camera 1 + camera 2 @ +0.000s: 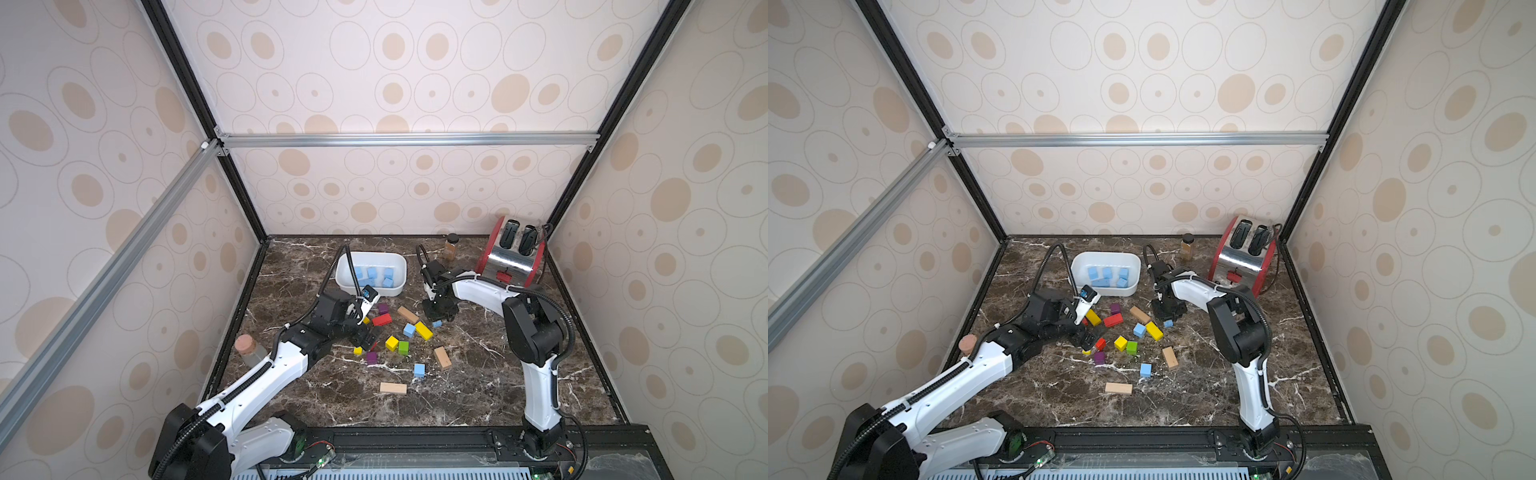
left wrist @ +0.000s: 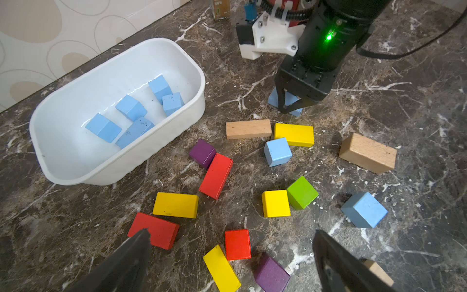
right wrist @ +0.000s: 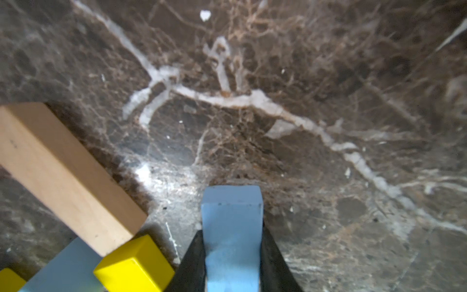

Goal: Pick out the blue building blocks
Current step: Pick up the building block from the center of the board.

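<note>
The right gripper (image 3: 231, 252) is shut on a blue block (image 3: 231, 215), low at the counter (image 3: 328, 126). In the right wrist view the block juts out past the fingertips, so the hold looks to sit on its rear part. On the lift it could swing or slide out. A tan brick (image 3: 65, 177) and a yellow brick (image 3: 134, 263) lie just beside the gripper, and a sideways drift may knock them.

The white tub (image 2: 199, 73) already holds five blue blocks (image 2: 131, 107). The way there passes near the left arm, whose wrist sits close to the tub's near wall in both top views, so the arms could brush.

The left gripper (image 2: 231, 232) hangs wide open and empty over the mixed pile. Two more blue cubes are loose on the counter, one touching the yellow brick (image 2: 278, 151) and one well apart (image 2: 364, 209).

In a top view only a corner of the held block (image 1: 436, 323) shows under the gripper. I cannot tell whether it is clear of the counter or resting on it, but it looks like a longer brick, not a cube, though the frame cuts it off. The left arm hides part of the pile from above, and its cable crosses the tub
</note>
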`<state>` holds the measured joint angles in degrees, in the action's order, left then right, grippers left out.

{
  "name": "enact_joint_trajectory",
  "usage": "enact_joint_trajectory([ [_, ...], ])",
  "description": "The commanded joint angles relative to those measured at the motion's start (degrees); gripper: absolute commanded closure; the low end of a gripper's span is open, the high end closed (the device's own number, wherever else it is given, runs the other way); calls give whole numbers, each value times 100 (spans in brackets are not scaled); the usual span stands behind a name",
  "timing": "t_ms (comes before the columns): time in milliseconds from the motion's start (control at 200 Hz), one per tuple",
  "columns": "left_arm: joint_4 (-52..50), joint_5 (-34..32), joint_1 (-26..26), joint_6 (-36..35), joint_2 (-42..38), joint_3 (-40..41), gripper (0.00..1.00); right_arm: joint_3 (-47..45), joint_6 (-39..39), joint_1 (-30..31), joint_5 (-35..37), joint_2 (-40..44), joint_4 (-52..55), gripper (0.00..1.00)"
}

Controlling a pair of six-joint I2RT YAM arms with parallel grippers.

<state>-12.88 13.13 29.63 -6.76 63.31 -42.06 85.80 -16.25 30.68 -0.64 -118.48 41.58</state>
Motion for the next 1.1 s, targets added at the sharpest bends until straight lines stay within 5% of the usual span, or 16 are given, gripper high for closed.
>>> enact_joint_trajectory([
  [0, 75, -52, 30, 122, -209, -117, 1, -153, -62, -10, -120, 311, 38, 100],
  [461, -265, -123, -36, -126, -423, -564, 1, -180, -9, 91, -138, 1417, 58, 100],
  [1097, -496, -148, -683, -228, -703, -942, 1, 2847, 717, 363, -462, 507, 985, 100],
])
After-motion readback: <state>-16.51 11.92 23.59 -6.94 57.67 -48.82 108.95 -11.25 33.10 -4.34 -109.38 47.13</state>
